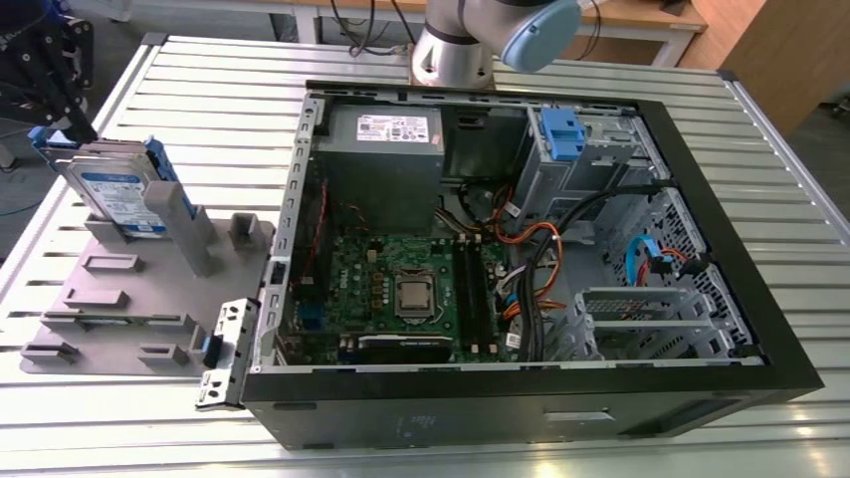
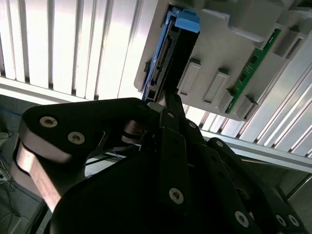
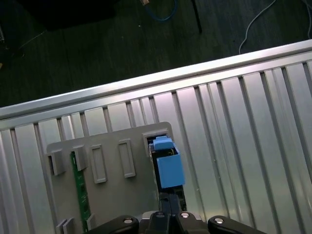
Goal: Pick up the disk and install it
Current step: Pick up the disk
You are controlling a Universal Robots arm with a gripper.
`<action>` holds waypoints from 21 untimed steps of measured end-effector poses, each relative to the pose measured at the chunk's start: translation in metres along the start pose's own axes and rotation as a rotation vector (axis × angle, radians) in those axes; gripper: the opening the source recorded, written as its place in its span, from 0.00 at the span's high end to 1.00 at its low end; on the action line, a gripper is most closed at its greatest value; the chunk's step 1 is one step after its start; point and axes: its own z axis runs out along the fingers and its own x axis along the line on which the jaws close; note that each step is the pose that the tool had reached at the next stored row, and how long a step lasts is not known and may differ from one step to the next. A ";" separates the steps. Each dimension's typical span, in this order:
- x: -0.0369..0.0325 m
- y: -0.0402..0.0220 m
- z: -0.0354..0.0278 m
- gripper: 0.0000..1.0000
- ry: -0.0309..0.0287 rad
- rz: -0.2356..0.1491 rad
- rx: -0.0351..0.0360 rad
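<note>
- At the exterior view's left, the gripper (image 1: 78,124) is hanging right at the top edge of the disk (image 1: 117,194). I am finding I cannot tell how far the pincer is open, or whether it is gripping anything.
- The disk is standing on edge in a slot of the grey holder (image 1: 133,289) on the slatted table (image 1: 199,80), outside the computer case (image 1: 531,398). In both wrist views it is showing edge-on, just beyond the gripper (image 2: 165,95) (image 3: 168,202).
- The slot seems to be hugging the disk (image 3: 169,168) closely. A pull that is leaning off upright could be jamming it or dragging the holder along, and a shallow hold on that thin edge could be letting it slip.
- A green board (image 3: 78,180) is standing in the same holder, so a careless swing could be clipping it.
- Further right, cables (image 1: 531,249) are crowding the open case near another blue carrier (image 1: 560,134), beside the power supply (image 1: 385,134). A carried disk could be snagging wires or striking the case rim.
</note>
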 end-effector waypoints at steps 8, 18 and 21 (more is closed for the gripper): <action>-0.0019 -0.0073 0.0000 0.89 0.0007 -0.018 -0.0005; -0.0019 -0.0076 0.0019 0.89 0.0028 -0.074 -0.0010; -0.0019 -0.0076 0.0022 0.89 0.0025 -0.082 0.0005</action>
